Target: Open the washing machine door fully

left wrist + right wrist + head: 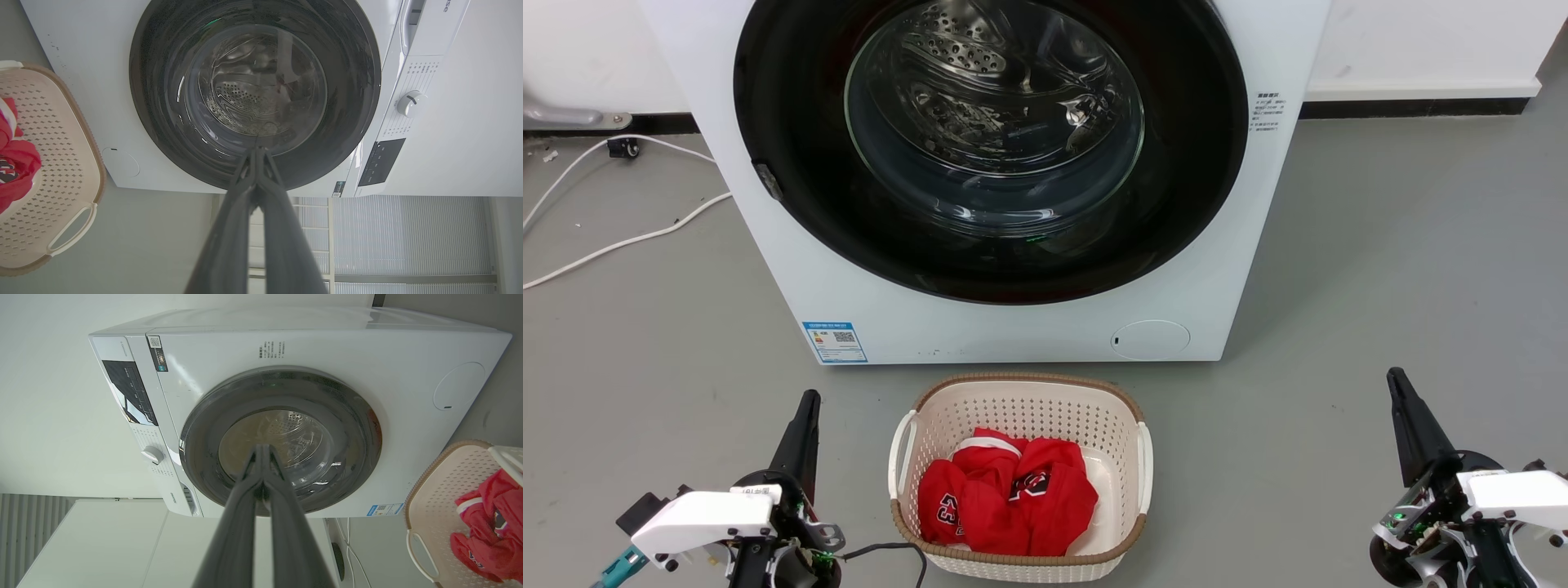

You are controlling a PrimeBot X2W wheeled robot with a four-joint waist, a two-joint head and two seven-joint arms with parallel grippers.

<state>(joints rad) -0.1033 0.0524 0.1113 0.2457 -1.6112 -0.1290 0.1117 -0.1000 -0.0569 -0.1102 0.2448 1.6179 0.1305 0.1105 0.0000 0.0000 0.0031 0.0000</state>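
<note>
While the robot is facing the white washing machine [1013,335], the washing machine door [991,139] is sitting shut, flat against the front. In the head view, the left hand [809,404] and the right hand [1395,380] are hanging low over the grey floor [1380,269], well apart from the door. A basket [1021,384] of red clothes [1013,498] is lying between them. In the left wrist view, that hand's two fingers [237,204] are pressing together, holding nothing and pointing at the door. In the right wrist view, that hand's fingers [241,506] are also squeezing together and holding nothing.
</note>
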